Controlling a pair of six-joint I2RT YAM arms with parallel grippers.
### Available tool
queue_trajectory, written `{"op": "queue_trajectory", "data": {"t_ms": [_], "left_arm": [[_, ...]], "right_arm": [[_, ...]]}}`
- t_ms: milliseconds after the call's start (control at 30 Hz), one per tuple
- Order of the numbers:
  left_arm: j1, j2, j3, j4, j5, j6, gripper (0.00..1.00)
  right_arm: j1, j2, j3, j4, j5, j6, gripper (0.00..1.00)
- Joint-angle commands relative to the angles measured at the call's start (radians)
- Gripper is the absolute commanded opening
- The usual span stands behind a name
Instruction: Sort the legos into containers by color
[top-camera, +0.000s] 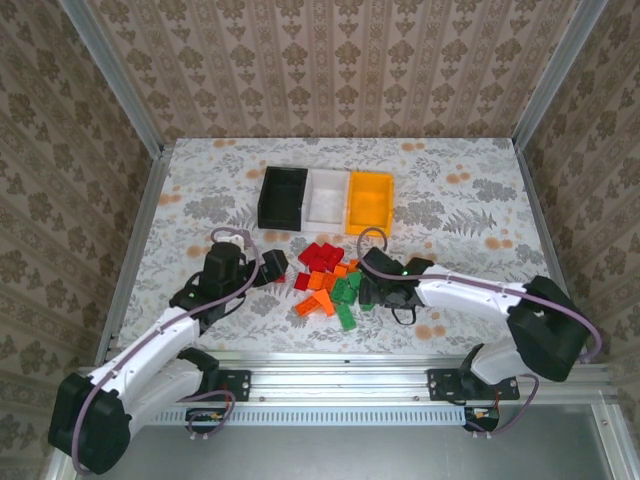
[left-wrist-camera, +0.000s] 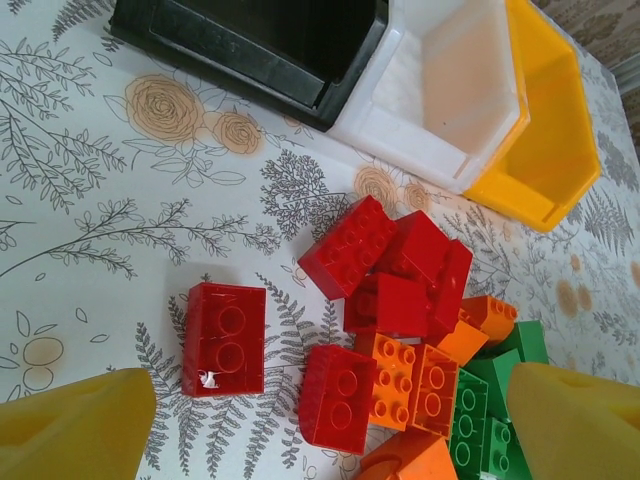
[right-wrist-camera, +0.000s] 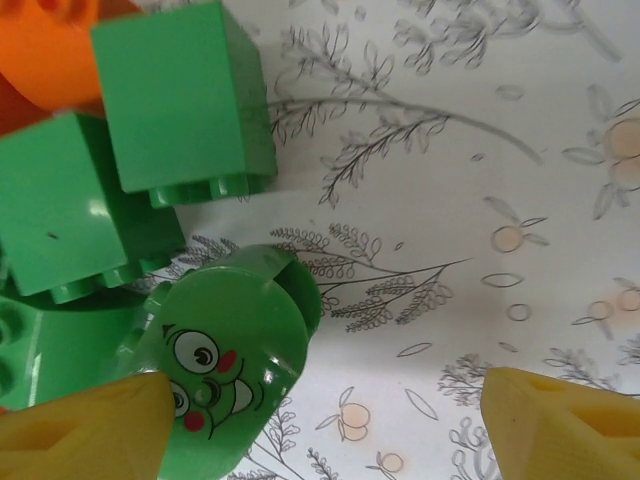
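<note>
Bins (top-camera: 327, 220) touch in row; legos (top-camera: 330, 280) heaped nearby

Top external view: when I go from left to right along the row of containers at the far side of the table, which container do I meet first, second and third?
black bin → white bin → yellow-orange bin

lab test booth: aluminium frame (top-camera: 340, 372), wallpaper (top-camera: 330, 70)
</note>
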Motion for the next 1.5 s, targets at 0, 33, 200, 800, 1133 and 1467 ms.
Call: {"op": "queue_trajectory", "data": {"t_ms": [0,33,200,800,1133,1467], "left_arm": [[-0.009,-0.026,-0.025,0.000,-0.037,-0.017,0.93],[-0.009,-0.033,-0.028,0.001,-0.040,-0.018,0.93],[-0.011,-0.052,-0.045,0.014,-0.055,-0.026,0.94],[-0.020,-0.007,-0.039,0.036,-0.048,-0.024,0.94],[-0.033,-0.002,-0.033,0.067,-0.063,-0.035,0.95],[-0.036,-0.044,-0.022,0.005,-0.073,-0.018,0.95]], "right_arm": [[0.005,0.043,0.045,-0.002,0.041,0.034,0.81],[0.006,0.046,0.041,0.003,0.038,0.032,0.81],[0.006,0.054,0.029,0.040,0.014,0.014,0.80],[0.008,0.071,-0.033,0.055,-0.006,-0.007,0.79],[-0.048,-0.044,-0.081,0.004,-0.010,-0.118,0.66],[-0.057,0.040,-0.051,0.066,-0.054,-0.173,0.54]]}}
